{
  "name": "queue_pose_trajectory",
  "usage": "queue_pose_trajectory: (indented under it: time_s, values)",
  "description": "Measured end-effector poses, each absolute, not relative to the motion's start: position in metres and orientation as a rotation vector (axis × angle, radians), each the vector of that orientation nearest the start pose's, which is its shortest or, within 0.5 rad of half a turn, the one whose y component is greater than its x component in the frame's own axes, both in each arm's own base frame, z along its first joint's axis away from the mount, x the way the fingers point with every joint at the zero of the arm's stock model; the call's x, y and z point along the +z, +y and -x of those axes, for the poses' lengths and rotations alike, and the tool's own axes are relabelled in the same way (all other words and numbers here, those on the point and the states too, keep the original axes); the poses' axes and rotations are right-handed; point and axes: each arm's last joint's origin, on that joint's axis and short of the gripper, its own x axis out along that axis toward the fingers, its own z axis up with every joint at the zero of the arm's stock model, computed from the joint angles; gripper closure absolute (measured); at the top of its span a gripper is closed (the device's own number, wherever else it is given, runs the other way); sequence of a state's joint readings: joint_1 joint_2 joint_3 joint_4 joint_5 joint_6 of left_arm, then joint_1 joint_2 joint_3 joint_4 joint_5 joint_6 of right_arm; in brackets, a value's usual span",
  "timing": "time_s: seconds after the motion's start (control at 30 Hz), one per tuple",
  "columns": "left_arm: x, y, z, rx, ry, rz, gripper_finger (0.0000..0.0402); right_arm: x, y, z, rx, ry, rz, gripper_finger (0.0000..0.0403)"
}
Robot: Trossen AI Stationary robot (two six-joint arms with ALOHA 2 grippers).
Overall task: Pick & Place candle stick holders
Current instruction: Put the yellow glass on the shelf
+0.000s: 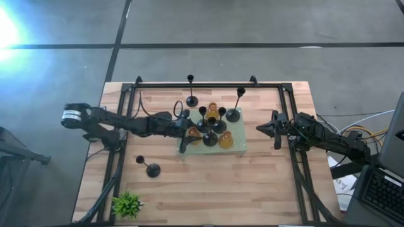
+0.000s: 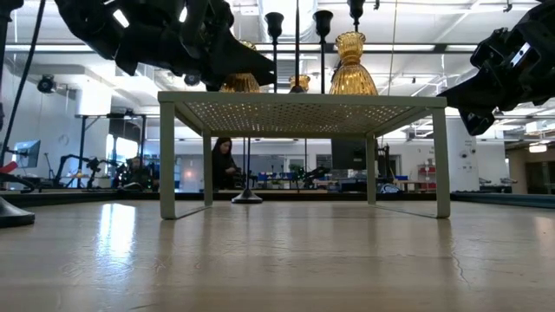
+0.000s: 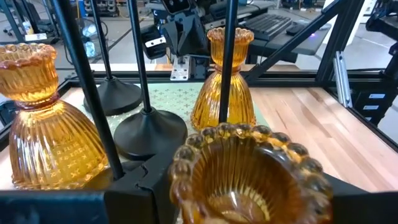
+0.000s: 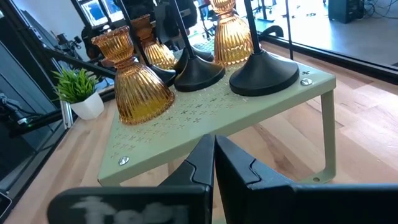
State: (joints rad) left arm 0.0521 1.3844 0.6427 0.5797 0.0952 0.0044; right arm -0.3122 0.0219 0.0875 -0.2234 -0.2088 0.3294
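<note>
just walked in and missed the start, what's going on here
The left claw grips an amber glass candle holder at the left edge of the pale green stand, where more amber and black holders are gathered. Two black holders sit apart on the table. The right claw waits shut to the stand's right.

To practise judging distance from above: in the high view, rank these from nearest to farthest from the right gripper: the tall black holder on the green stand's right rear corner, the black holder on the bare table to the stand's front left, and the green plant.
1. Tall black holder, just to the left of the right gripper, on the stand.
2. Front left black holder, past the stand on the left side.
3. Green plant, at the table's near left corner.
</note>
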Motion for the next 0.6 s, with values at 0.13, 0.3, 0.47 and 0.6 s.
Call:
queue_pose_trajectory:
  time_s: [0.13,0.3,0.47,0.6]
  values:
    - [0.2277,0.0123,-0.2887,-0.044,0.157,0.007,0.0204,0.1701,-0.0224,-0.0889,-0.128,0.135,-0.369,0.0394]
    - [0.2327,0.0122,-0.2865,-0.044,0.137,0.005,0.0204,0.1701,-0.0224,-0.0889,-0.128,0.135,-0.369,0.0394]
    - [0.2335,0.0122,-0.2867,-0.044,0.135,0.006,0.0204,0.1701,-0.0224,-0.0889,-0.127,0.134,-0.369,0.0394]
    - [0.2340,0.0122,-0.2866,-0.044,0.134,0.006,0.0204,0.1701,-0.0224,-0.0889,-0.127,0.135,-0.369,0.0394]
